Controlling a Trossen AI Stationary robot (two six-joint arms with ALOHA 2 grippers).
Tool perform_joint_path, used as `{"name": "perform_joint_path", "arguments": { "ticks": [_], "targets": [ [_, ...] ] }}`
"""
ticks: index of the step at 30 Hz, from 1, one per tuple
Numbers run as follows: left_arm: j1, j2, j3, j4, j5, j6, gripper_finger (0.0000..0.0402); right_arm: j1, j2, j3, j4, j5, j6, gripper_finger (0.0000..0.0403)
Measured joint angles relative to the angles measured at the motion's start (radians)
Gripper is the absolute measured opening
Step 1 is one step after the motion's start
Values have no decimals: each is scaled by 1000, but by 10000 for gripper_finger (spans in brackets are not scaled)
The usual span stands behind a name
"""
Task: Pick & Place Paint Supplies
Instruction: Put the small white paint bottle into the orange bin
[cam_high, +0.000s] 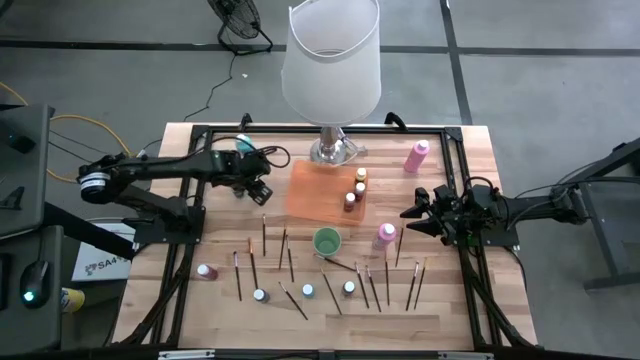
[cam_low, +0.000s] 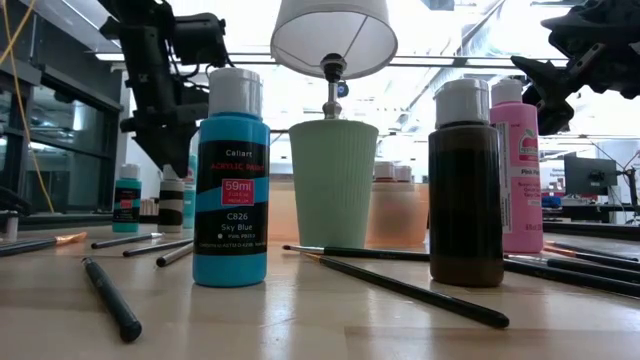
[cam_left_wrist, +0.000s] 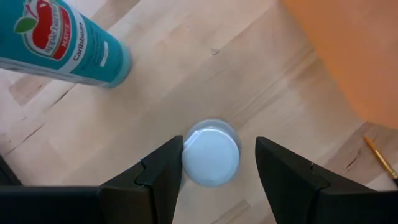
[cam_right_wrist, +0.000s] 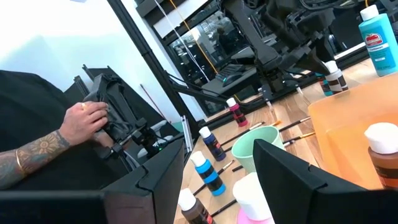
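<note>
Tabletop: white-capped bottle (cam_left_wrist: 211, 154) btwn left tool (cam_left_wrist: 217, 163) fingers.

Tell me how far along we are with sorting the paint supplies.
Done: a few small bottles stand in the orange tray. In hand: the left gripper, open, straddles a white-capped bottle beside the tray, not yet gripped. The right gripper hangs open near a pink bottle. Left: the brushes, the front-row bottles and another pink bottle, all outside the tray.
</note>
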Motion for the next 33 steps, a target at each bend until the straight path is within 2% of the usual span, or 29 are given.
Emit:
{"name": "perform_joint_path", "arguments": {
  "ticks": [9, 18, 27, 33],
  "targets": [
    [0, 0, 0, -7, -1, -1, 187, 0, 0, 0, 0, 0, 0, 188],
    [0, 0, 0, -8, -3, -1, 117, 0, 0, 0, 0, 0, 0, 188],
    [0, -6, 0, -8, -2, 16, 129, 0, 0, 0, 0, 0, 0, 188],
    [-1, -48, 39, -11, 17, 26, 115, 0, 0, 0, 0, 0, 0, 188]
  ]
}}
